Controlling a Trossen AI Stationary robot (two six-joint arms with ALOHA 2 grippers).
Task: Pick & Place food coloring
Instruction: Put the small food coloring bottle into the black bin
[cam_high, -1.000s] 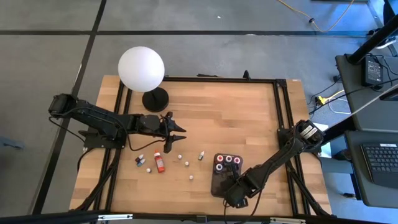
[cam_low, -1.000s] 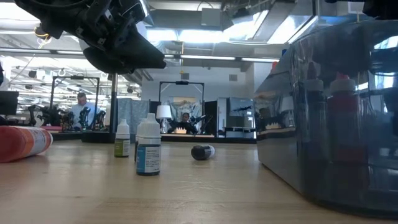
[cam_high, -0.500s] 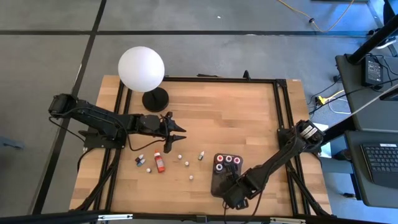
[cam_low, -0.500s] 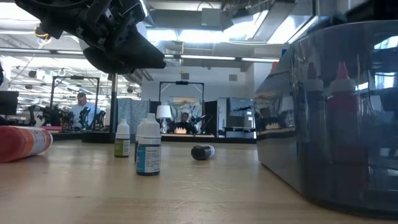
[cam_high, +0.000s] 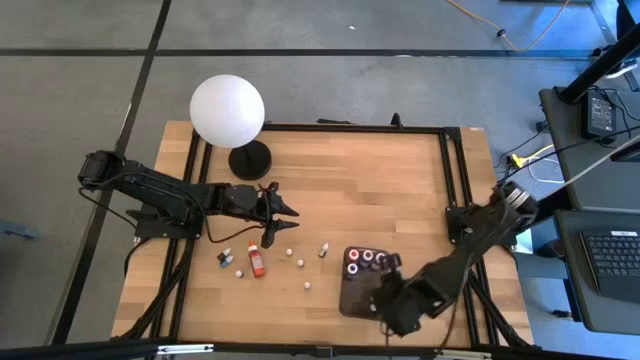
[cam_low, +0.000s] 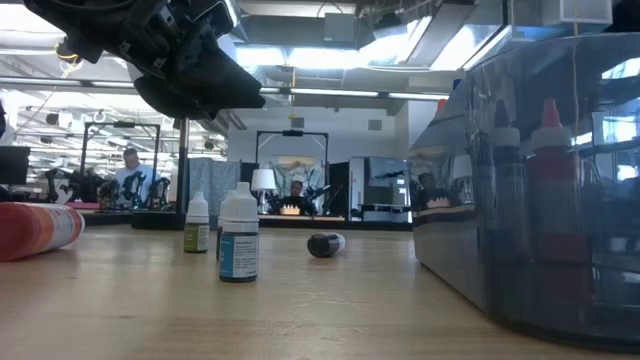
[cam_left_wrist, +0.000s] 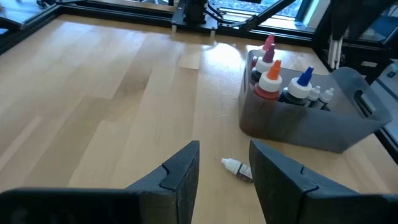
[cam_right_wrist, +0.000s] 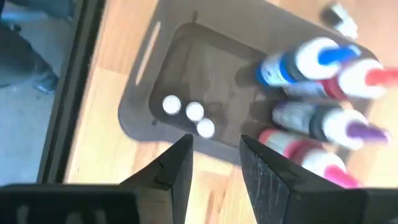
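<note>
Several tiny food coloring bottles (cam_high: 288, 251) stand or lie loose on the wooden table, and a bigger red bottle (cam_high: 256, 260) lies on its side among them. One small bottle (cam_left_wrist: 238, 168) lies flat just beyond my left gripper (cam_left_wrist: 224, 174), which hovers open above the loose bottles (cam_high: 285, 212). The dark grey tray (cam_high: 362, 285) holds taller bottles with red, blue and purple caps (cam_right_wrist: 323, 56) and three tiny white-capped ones (cam_right_wrist: 194, 112). My right gripper (cam_right_wrist: 214, 162) hangs open and empty over the tray's near end (cam_high: 388, 302).
A white globe lamp (cam_high: 228, 110) on a black base stands at the table's far left. A black frame rail (cam_high: 445, 190) borders the table. Bare wood lies between the loose bottles and the far edge. In the low view three bottles (cam_low: 238, 233) stand upright left of the tray wall (cam_low: 540, 180).
My right arm has changed its pose. Its elbow has swung out toward the table's right edge, and the gripper has shifted a little to the right over the tray's near end. The bottles and the tray have stayed in place.
</note>
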